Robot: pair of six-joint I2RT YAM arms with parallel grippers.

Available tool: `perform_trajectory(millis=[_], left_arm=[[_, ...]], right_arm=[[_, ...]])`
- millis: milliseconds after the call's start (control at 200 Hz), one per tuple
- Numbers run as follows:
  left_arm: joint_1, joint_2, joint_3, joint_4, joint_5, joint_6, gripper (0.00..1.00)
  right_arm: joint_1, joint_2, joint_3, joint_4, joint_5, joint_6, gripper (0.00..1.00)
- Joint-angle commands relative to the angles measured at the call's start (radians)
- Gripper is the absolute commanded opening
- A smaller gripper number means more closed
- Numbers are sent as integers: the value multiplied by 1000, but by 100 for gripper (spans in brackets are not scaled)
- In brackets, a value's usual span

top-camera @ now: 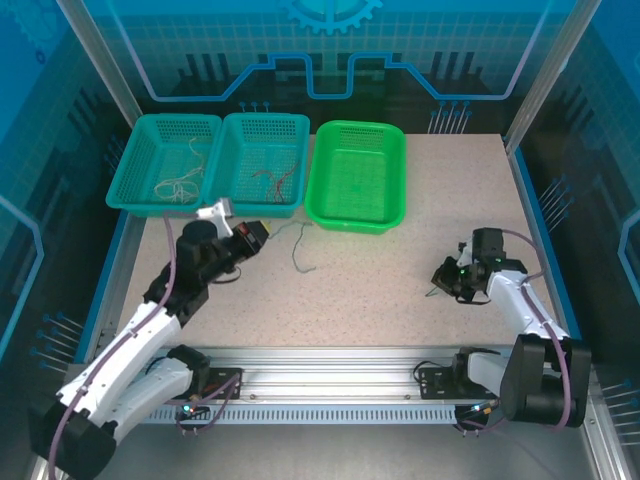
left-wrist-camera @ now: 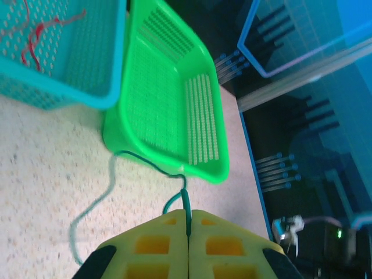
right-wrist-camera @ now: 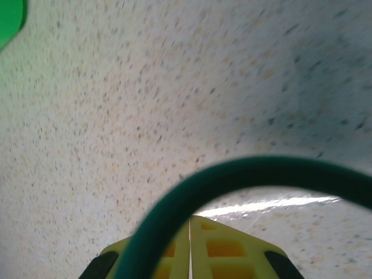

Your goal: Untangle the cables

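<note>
Near the front wall of the green basket, my left fingers are pressed together on a green cable, pinched right at the seam between them. Its free length trails over the table, curving away from the basket. On the right side of the table, well apart from that, my right fingers are closed too, with a dark green cable arching across them. The pinch point is hidden, but I judge it is held.

White cables lie in the far-left teal basket and red cables in the middle teal basket. From that I judge the green ones are the last to sort. The next move calls for carrying each over the green basket's rim and parting the fingers there. The lift must be high enough that the trailing end does not snag.

The overhead camera shows both arms and all three baskets together. My left wrist camera shows the grip itself, which is too small to read from above.
</note>
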Motion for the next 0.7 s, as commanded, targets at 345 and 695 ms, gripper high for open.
perform_trajectory(millis=[345, 695], left_arm=[[399, 447, 460, 147, 340, -89, 0], [289, 679, 732, 297, 380, -215, 0]], right_arm=[[66, -86, -10, -27, 10, 20, 0], [71, -106, -5, -41, 18, 25, 0]])
